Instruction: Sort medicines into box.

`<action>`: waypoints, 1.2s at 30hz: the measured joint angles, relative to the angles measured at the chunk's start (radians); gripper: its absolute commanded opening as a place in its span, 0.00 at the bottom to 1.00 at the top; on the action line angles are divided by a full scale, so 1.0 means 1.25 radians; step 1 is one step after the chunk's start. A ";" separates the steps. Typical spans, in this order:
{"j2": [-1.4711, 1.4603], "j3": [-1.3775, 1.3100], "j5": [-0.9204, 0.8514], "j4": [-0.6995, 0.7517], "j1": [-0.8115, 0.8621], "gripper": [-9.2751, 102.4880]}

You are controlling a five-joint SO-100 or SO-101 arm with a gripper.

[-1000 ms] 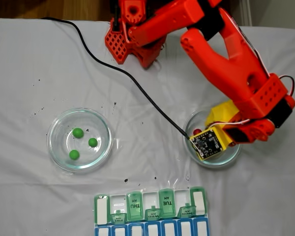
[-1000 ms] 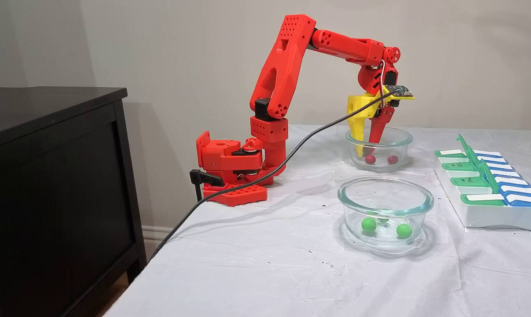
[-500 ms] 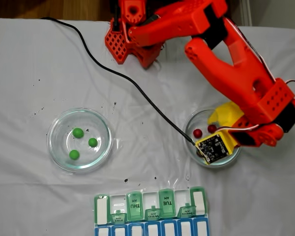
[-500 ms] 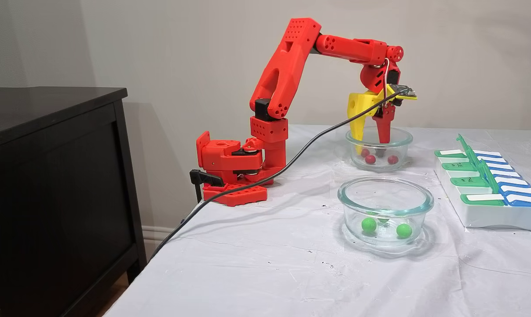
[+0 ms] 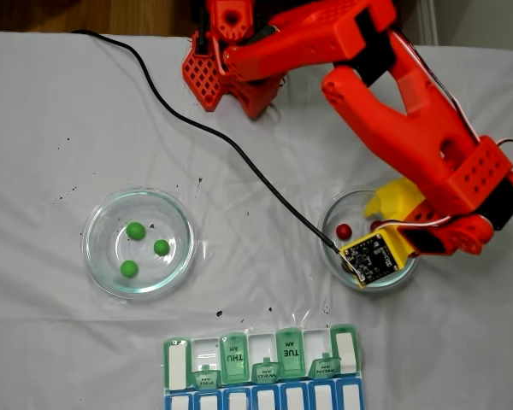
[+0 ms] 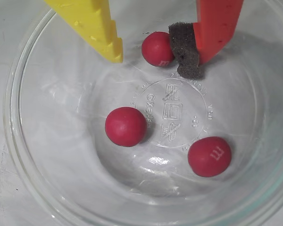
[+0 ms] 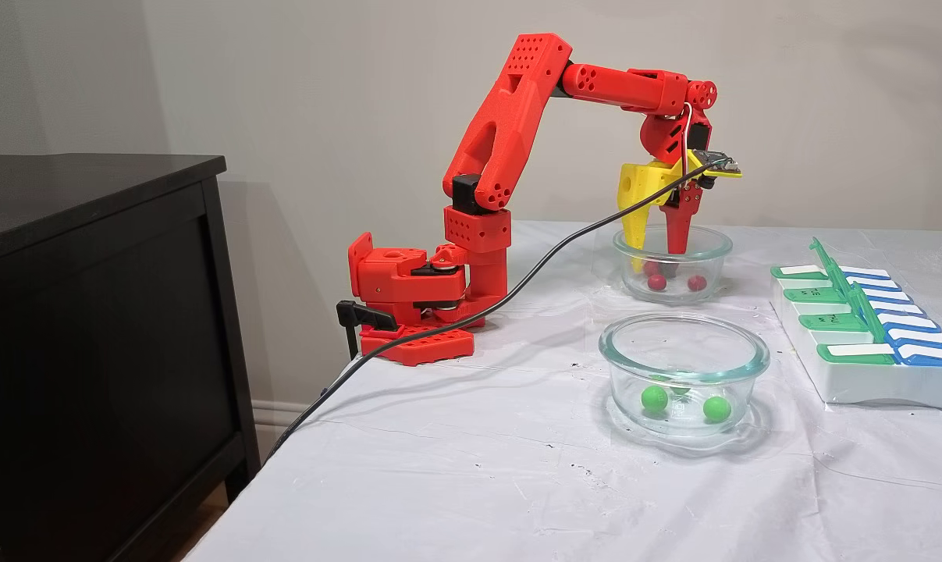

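**Hand hanging open over the red pills, one pill sitting between the fingers**

I am looking through the wrist view, where the hand (image 6: 158, 52) is coming in from the top edge with its fingers apart and gripping nothing. The yellow finger (image 6: 92, 26) is occupying the upper left of the frame and the red finger (image 6: 217, 26), with its dark foam pad (image 6: 185, 49), the upper right. One red pill (image 6: 157, 48) is lying right in the gap, just beside or touching the foam pad and clearly apart from the yellow tip. I cannot tell from here how high the tips are standing above the glass floor.

The other two red pills are sitting lower in the frame: one (image 6: 126, 126) left of centre, one (image 6: 209, 156) at lower right, both well outside the gap. All three are resting in the round glass dish (image 6: 19, 141).

In the fixed view from above, the pill organizer (image 5: 261, 363) is lying at the bottom centre of the frame, down and left from the hand's dish (image 5: 335, 260), on the white worktop (image 5: 60, 102). Three green pills (image 5: 135, 231) are waiting in the other dish (image 5: 98, 265) at the left.

I am judging that the coming move turns on that top pill: being round, it needs no alignment, only a descent and a close.
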 measured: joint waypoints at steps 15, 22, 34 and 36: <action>-0.007 0.004 0.012 0.000 -0.009 0.21; -0.007 0.004 0.013 0.000 -0.009 0.18; -0.007 0.004 0.013 0.000 -0.009 0.09; -0.007 0.004 0.013 0.000 -0.009 0.08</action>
